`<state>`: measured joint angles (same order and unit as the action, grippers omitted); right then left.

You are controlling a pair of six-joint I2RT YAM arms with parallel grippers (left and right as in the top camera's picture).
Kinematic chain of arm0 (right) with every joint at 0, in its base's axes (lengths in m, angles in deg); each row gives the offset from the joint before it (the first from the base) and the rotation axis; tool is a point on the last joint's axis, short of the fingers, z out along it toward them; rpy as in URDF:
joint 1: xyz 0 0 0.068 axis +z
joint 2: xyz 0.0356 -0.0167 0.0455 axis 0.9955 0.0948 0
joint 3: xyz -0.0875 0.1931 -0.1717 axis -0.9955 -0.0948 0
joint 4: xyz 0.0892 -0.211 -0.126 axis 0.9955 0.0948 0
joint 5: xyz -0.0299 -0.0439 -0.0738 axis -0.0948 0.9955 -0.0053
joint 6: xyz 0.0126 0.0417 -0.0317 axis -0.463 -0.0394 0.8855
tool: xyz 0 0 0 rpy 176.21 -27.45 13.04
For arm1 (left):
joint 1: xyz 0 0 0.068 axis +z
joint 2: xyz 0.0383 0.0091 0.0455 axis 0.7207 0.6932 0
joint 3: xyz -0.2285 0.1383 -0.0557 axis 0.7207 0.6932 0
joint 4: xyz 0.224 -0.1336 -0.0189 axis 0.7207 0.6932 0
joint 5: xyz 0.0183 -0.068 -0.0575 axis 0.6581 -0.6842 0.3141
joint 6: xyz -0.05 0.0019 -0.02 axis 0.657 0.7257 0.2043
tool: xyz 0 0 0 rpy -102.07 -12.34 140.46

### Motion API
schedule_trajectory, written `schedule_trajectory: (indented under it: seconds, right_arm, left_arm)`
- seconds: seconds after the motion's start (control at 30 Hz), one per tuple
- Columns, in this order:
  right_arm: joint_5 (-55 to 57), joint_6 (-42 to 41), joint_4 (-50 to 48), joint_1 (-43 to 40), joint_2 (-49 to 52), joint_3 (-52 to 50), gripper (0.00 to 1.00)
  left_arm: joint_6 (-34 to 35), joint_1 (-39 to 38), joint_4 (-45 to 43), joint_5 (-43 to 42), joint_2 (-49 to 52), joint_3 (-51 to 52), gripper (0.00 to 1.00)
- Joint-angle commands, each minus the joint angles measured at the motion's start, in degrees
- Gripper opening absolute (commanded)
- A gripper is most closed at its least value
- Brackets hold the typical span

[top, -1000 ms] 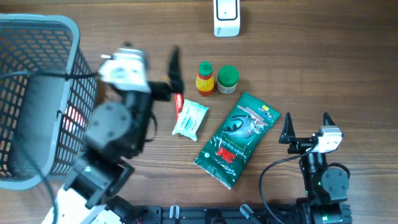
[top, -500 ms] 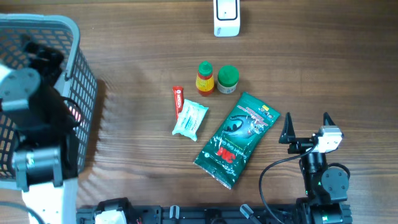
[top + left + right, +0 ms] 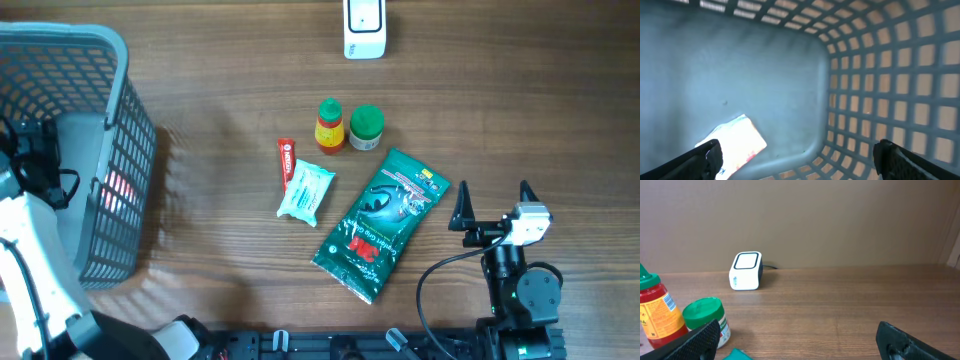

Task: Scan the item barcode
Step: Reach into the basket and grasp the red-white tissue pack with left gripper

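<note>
packet (image 3: 735, 143) in basket (image 3: 133, 150), scanner (image 3: 364, 28) behind bottles (image 3: 330, 127)

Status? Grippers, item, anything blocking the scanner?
Left gripper open, empty, down in basket; white packet on its floor. Right gripper open, parked beside green pouch. Scanner unobstructed; nothing held.

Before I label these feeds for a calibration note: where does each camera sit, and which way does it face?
Overhead: fixed above the wooden table, looking straight down; the right hand and white left arm show.
Left wrist: inside the grey plastic mesh basket, facing its floor and a white packet; fingertips of the left hand at lower corners.
Right wrist: low over the table, facing the white box-shaped scanner; own fingertips at lower corners.
Shared: overhead and right wrist both show the scanner.
</note>
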<state>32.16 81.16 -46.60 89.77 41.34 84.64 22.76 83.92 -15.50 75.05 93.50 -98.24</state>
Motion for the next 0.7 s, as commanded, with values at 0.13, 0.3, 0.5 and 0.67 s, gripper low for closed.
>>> schedule_trajectory:
  seconds: [0.13,0.3,0.5,0.67]
  right_arm:
    - [-0.70,0.63,-0.13,0.20,-0.35,-0.07,1.00]
    - [-0.70,0.63,-0.13,0.20,-0.35,-0.07,1.00]
    - [-0.72,0.63,-0.13,0.20,-0.35,-0.07,1.00]
    - [-0.72,0.63,-0.13,0.20,-0.35,-0.07,1.00]
  left_arm:
    - [8.33,0.28,6.40,-3.67,8.48,-0.48,1.00]
    - [8.33,0.20,10.29,-8.33,14.19,-0.48,0.88]
    - [7.87,0.17,11.96,-7.26,16.50,-0.46,0.86]
    - [7.89,-0.04,15.26,-4.35,16.52,0.22,0.84]
